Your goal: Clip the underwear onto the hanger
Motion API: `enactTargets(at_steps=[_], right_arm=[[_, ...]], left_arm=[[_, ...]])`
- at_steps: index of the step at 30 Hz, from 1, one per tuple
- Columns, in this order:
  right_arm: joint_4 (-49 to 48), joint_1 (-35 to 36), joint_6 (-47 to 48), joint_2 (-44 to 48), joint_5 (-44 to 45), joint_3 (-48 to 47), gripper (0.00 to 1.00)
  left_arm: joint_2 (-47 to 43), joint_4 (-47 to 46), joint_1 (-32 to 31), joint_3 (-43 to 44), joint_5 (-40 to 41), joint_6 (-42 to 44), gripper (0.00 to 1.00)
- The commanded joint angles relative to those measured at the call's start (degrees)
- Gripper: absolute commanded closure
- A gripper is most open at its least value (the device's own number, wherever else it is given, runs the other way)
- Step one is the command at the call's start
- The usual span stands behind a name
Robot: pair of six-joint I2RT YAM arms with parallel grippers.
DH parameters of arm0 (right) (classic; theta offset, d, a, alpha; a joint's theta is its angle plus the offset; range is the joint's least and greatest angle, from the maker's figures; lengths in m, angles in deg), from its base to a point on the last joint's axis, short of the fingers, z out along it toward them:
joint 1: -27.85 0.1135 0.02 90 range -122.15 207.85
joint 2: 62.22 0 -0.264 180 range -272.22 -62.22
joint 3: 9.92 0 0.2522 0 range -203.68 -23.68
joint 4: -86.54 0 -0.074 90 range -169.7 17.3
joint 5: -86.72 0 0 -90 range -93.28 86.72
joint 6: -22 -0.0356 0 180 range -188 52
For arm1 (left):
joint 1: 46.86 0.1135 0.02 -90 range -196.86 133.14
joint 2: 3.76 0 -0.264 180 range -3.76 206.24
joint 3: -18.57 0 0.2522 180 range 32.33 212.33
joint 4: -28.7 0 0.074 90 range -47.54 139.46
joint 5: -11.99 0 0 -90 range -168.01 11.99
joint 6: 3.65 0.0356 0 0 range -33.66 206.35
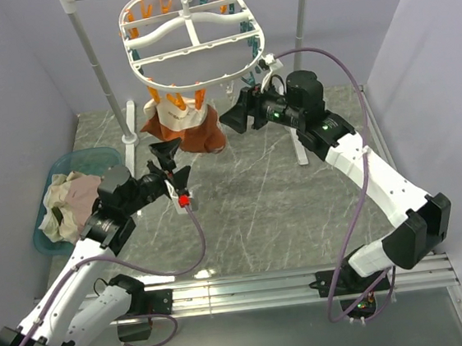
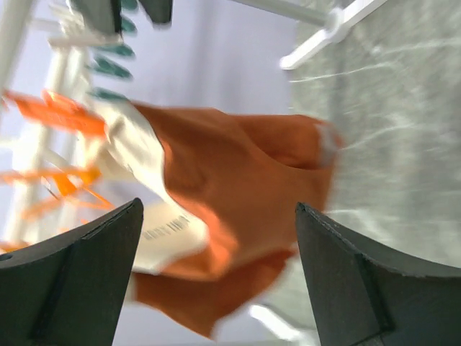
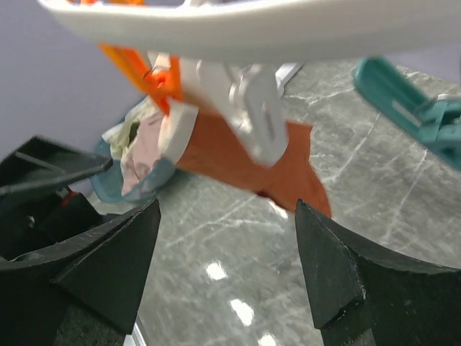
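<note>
The white oval hanger (image 1: 192, 36) hangs from the rack's top bar. Rust-orange underwear (image 1: 187, 130) with a beige waistband dangles from orange clothespins (image 1: 178, 102) on its near rim. My left gripper (image 1: 170, 161) sits just below and in front of the underwear, open, with nothing between its fingers. In the left wrist view the underwear (image 2: 245, 166) fills the space beyond that open gripper (image 2: 217, 207). My right gripper (image 1: 237, 116) stands open right of the fabric. Its wrist view shows the underwear (image 3: 238, 155) under the hanger rim (image 3: 252, 29), ahead of the gripper (image 3: 227, 205).
A blue basket (image 1: 48, 242) holding a pale pink and cream clothes pile (image 1: 72, 198) sits at the left. The white pole rack (image 1: 101, 79) spans the back, one foot (image 1: 298, 145) beside my right arm. Teal clothespins (image 3: 410, 101) hang on the hanger's right side.
</note>
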Motion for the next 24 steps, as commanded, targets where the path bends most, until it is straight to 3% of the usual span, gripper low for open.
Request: enactTargets(at_steps=[1,9,11,16,24], right_arm=[[0.91,-0.76,5.52,4.52,-2.29,0.93,0.18],[5.48,-3.83,10.98,11.54,-1.86,6.54,0.17],[7.06,-5.67,12.21,14.0,-1.33,7.78,0.16],[9.7,-9.8,14.58,19.89,0.95,12.96,0.14],[12.86,-19.63,15.2,32.01,2.89,24.81,0.11]], left_arm=[[-2.83,6.88,-0.3,1.4,2.22,-16.42,0.09],[-7.84,12.17,-0.3,5.61,12.66,-53.03,0.07],[-7.84,13.67,-0.3,6.93,16.01,-58.87,0.04],[-6.79,18.92,7.42,11.15,19.62,-77.15,0.01],[2.26,35.71,18.67,18.36,16.75,-85.52,0.01]])
